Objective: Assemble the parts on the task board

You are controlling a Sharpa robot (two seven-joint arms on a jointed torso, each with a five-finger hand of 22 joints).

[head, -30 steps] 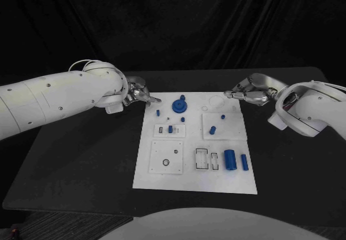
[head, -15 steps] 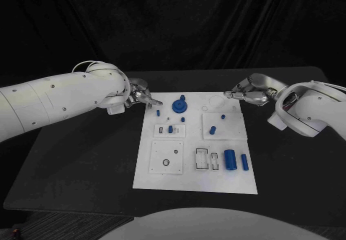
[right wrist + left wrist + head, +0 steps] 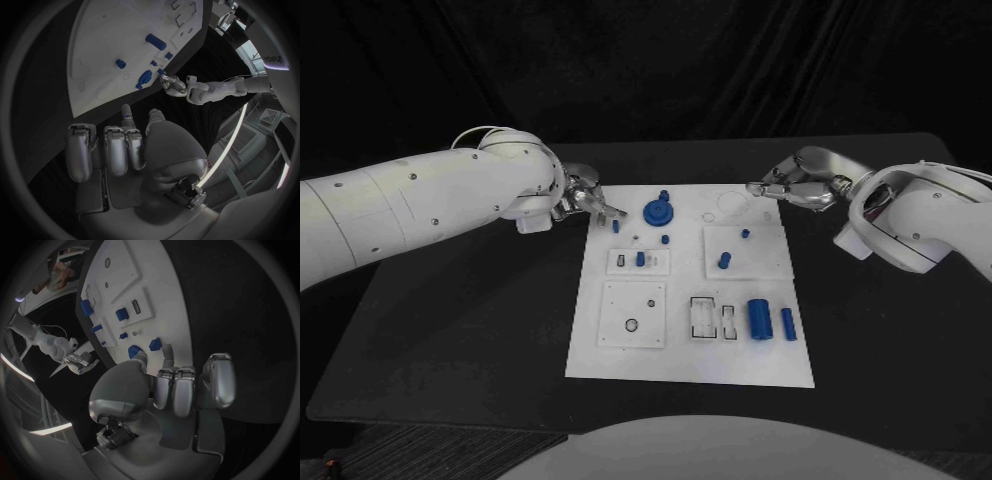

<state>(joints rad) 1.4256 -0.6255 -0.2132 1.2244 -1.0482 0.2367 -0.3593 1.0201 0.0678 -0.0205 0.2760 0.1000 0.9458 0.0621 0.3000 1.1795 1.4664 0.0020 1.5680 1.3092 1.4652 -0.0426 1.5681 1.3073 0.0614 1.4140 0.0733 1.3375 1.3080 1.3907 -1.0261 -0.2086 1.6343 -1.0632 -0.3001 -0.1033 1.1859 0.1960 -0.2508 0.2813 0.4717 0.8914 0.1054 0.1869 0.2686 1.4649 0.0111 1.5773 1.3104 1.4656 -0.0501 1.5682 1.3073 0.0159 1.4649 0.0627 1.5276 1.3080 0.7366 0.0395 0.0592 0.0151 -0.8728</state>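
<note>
Left hand (image 3: 583, 201), holding nothing, fingers loosely apart, edged closer to blue gear-shaped part (image 3: 658, 211) at task board (image 3: 661, 355) upper centre; grasp looks imminent. Right hand (image 3: 788, 188) unmoved, curled, holding nothing.

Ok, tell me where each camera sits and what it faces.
Head view: on the robot's head, looking down at the task board; both arms enter.
Left wrist view: behind the left hand, facing the board's edge.
Right wrist view: behind the right hand, facing the board.
Shared: the blue gear-like part, seen in all three.
</note>
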